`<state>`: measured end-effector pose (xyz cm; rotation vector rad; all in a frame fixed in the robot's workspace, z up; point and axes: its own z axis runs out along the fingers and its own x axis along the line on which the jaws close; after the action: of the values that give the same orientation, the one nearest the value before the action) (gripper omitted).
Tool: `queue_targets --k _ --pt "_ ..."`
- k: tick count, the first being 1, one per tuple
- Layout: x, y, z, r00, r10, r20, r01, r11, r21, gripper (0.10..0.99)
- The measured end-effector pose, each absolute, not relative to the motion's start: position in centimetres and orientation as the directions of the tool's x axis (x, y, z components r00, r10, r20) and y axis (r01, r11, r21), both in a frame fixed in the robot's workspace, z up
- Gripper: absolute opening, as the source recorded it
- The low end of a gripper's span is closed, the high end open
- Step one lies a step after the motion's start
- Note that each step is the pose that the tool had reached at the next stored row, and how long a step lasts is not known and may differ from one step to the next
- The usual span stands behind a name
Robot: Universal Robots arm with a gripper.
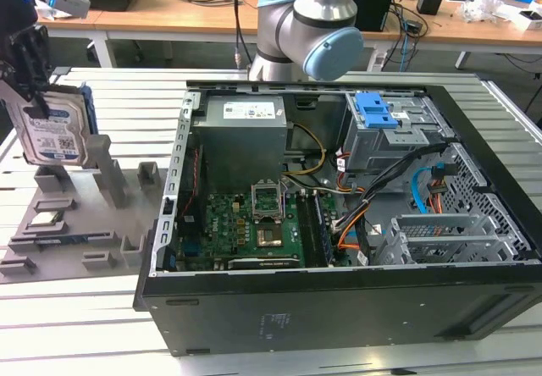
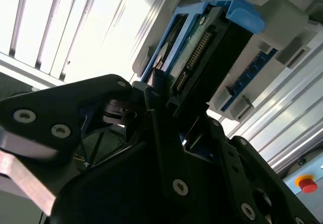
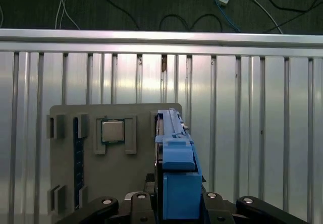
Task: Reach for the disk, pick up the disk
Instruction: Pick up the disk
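The disk (image 1: 56,135) is a silver drive with a white-and-blue label and a blue frame. It stands upright on edge at the exterior view's left, over the grey fixture plate (image 1: 93,228). My gripper (image 1: 32,84) comes down on its top edge, with black fingers on both flat sides. In the second wrist view the fingers (image 2: 161,133) press against the disk (image 2: 202,47) near its connector end. The first wrist view shows the disk (image 3: 174,153) edge-on between the two finger linkages of my gripper (image 3: 174,206). I cannot tell whether its lower edge still rests in the fixture slot.
An open computer case (image 1: 339,308) lies in the middle of the slatted aluminium table, with a blue latch piece (image 1: 377,109) inside. The arm's base (image 1: 309,29) stands behind it. A small silver processor chip (image 3: 112,131) sits in the fixture plate beside the disk.
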<state>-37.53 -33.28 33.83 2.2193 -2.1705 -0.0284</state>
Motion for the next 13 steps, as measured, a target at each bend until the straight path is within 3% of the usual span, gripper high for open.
queue_targets --k 13 --pt "-37.3 -33.1 36.8 0.023 -1.0 0.013 -0.999 -0.022 0.041 0.361"
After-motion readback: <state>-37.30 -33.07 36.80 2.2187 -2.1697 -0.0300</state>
